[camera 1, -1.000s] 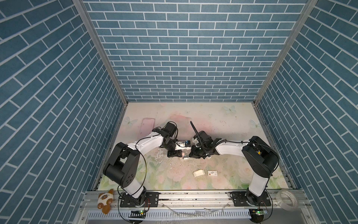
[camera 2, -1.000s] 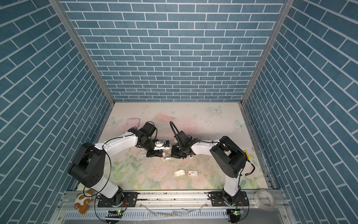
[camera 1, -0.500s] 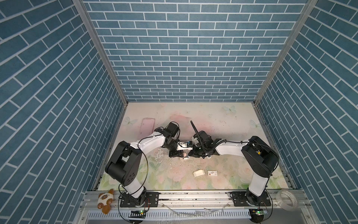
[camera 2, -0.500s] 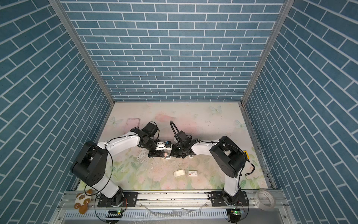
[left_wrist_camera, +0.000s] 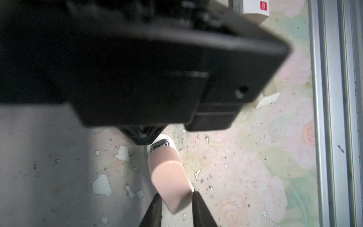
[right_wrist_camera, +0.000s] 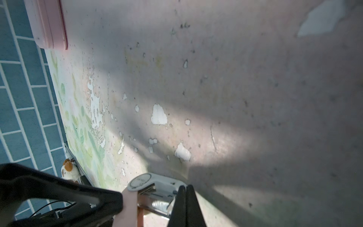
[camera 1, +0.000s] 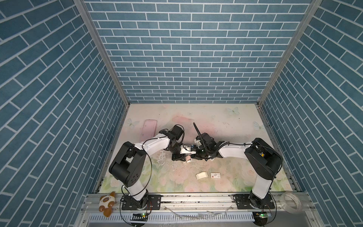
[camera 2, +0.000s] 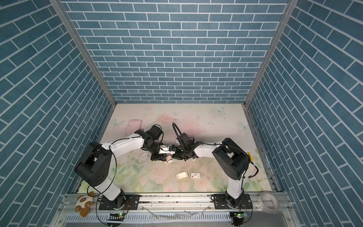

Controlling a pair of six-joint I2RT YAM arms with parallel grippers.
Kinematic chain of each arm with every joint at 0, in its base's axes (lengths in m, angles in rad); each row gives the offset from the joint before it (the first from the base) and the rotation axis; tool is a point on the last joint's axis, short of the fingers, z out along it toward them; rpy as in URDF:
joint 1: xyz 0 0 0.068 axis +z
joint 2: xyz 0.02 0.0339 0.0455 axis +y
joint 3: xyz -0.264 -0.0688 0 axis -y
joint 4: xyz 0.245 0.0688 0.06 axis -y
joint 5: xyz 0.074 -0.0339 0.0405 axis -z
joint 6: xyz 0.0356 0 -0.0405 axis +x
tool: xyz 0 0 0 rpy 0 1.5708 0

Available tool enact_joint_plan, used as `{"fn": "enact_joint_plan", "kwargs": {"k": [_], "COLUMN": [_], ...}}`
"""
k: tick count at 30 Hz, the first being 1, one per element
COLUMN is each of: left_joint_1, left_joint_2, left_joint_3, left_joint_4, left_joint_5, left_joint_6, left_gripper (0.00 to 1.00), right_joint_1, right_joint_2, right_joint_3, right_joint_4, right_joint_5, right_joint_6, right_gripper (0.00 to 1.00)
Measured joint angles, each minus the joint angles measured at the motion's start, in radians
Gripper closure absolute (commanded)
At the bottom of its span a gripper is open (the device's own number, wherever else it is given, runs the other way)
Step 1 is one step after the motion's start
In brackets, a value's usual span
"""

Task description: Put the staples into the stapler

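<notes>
Across the middle of the worn floral-print counter (camera 1: 216, 121), the white-and-black left arm (camera 1: 153, 146) and right arm (camera 1: 231, 152) stretch low toward each other, wrists almost meeting. Left fingers (left_wrist_camera: 155, 212) grip the sides of the small pink-and-white plastic stapler (left_wrist_camera: 169, 176), which sits between the wrists with a metal end showing. Right fingers (right_wrist_camera: 179, 208) are pressed together, tips just beside its white base. Nearer the aluminium front rail (camera 1: 196, 199), well apart from the stapler, lie the white cardboard tray (camera 1: 201, 175) and, just beside that, the red-marked white sleeve (camera 1: 215, 175); staple strips cannot be made out.
</notes>
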Motion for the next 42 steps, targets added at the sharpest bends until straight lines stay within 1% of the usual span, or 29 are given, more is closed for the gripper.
{"fn": "enact_joint_plan", "kwargs": {"k": [14, 22, 26, 36, 42], "left_joint_1": [-0.001, -0.001, -0.002, -0.013, -0.013], "left_joint_2": [-0.022, -0.055, -0.055, -0.053, -0.053], "left_joint_3": [0.023, 0.032, 0.046, 0.067, 0.067], "left_joint_4": [-0.025, -0.044, -0.048, -0.044, -0.037], "left_joint_5": [-0.004, -0.003, -0.003, 0.001, 0.013], "left_joint_6": [-0.023, -0.038, -0.048, -0.109, -0.160], "left_gripper": [0.61, 0.54, 0.52, 0.52, 0.51], "right_joint_1": [0.000, 0.000, 0.000, -0.033, -0.068], "right_joint_2": [-0.003, -0.007, -0.014, -0.159, -0.214], "right_joint_3": [0.000, 0.000, -0.002, -0.009, -0.014], "right_joint_4": [-0.001, -0.040, -0.053, -0.129, -0.191], "right_joint_5": [0.006, 0.023, 0.027, 0.060, 0.080], "right_joint_6": [-0.001, -0.001, -0.003, -0.032, -0.072], "right_gripper": [0.95, 0.94, 0.94, 0.95, 0.95]}}
